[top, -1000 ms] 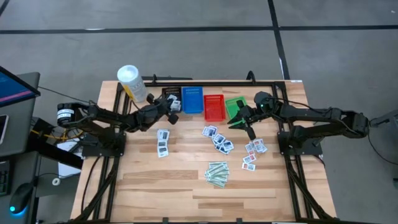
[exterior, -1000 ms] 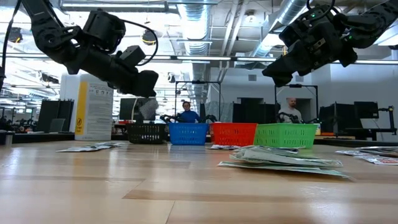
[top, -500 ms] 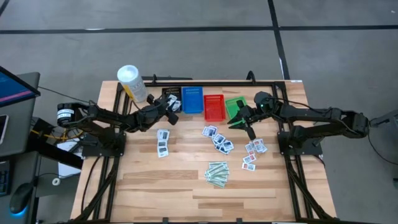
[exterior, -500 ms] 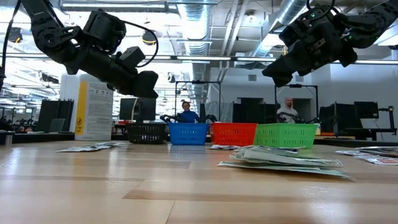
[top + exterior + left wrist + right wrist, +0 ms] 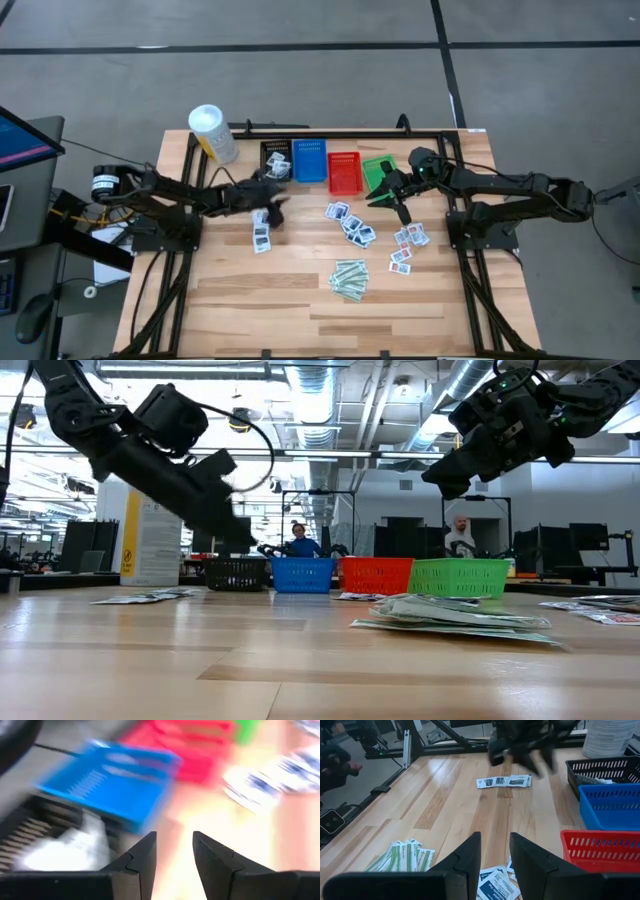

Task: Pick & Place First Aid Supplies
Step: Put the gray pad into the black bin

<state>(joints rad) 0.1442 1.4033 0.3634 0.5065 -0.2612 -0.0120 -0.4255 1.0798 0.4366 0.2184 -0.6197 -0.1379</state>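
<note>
Left gripper fingers apart, nothing between them, hanging over the table near the back edge, just in front of the black basket. Several white packets lie in that basket. Motion blur there, so exact height above the wood is hard to call.

Right gripper sits above the front edge of the green basket, fingers a narrow gap apart, empty as far as I can see.

Baskets in a row along the back edge: black, blue basket, red basket, green. White tub at the back left corner.

On the light wood table: a row of about four packets left of centre, a loose cluster of packets mid-table, more packets toward the right edge, green strips piled toward the front edge.

Low view: open workshop with ceiling ducts, desks, two people behind the baskets.
</note>
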